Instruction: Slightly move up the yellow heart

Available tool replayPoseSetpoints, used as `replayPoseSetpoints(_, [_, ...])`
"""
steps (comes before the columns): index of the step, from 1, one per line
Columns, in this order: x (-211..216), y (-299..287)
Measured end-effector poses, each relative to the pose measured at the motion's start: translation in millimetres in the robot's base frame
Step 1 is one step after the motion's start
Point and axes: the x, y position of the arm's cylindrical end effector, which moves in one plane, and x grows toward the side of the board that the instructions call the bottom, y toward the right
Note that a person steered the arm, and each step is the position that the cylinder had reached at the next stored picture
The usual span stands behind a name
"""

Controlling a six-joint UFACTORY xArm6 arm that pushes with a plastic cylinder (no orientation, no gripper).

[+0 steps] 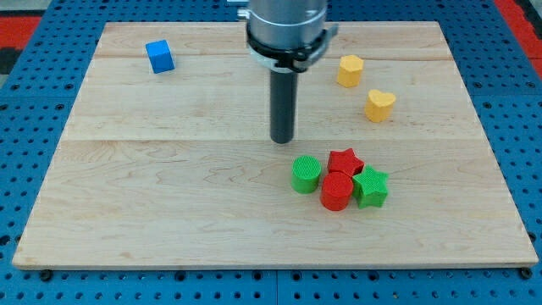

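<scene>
Showing our tip (282,140) resting on bare board (169,195) at centre; we have no fingers to report, only a rod. The yellow heart (380,105) lies at 2 o'clock from the tip, well apart from it, untouched. Its lobes seem to face the view's top and its point the bottom, so its long axis runs roughly up-down, though that is hard to tell. A second yellow block (349,70) sits at its 11 o'clock. Pushing upward calls, we judge, for contact from 6 o'clock, in the gap above the red star (345,161).
</scene>
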Motion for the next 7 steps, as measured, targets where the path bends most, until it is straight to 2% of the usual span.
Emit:
replayPoseSetpoints(2, [-3.8,-2.3])
replayPoseSetpoints(3, [-1.8,17.8])
replayPoseSetpoints(5, [-0.3,112.3])
replayPoseSetpoints(6, [-17.5,161.0])
replayPoseSetpoints(7, [-76.1,188.5])
